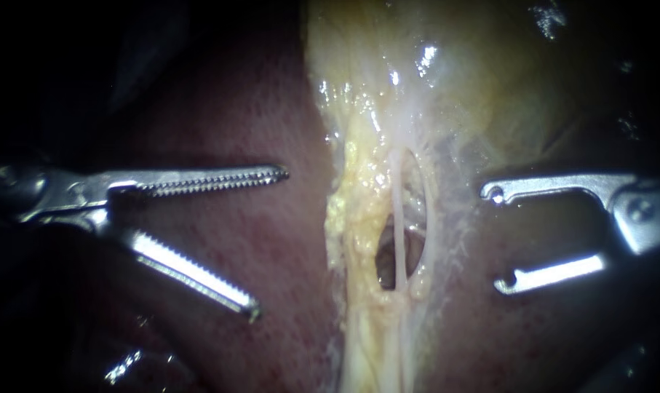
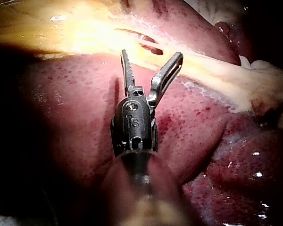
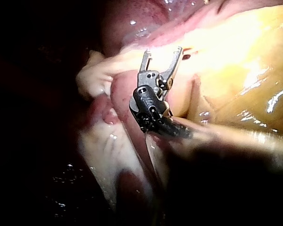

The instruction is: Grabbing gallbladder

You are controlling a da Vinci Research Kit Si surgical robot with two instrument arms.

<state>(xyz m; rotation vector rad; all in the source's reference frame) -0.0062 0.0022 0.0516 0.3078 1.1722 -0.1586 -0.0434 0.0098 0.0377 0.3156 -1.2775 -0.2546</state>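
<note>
The yellowish gallbladder fills the upper middle of the endoscope view. It narrows downward into a pale strip with thin tubes crossing a dark window. My left instrument comes in from the left over the dark red liver. Its toothed jaws are wide open and hold nothing, short of the pale strip. My right instrument comes in from the right, jaws open and empty, beside the strip. In the left wrist view the left instrument has its open jaws just before the yellow tissue. The right instrument shows open too.
Liver surrounds the pale strip on both sides. Fatty yellow bits line the strip's left edge. The outer edges of the endoscope view are dark.
</note>
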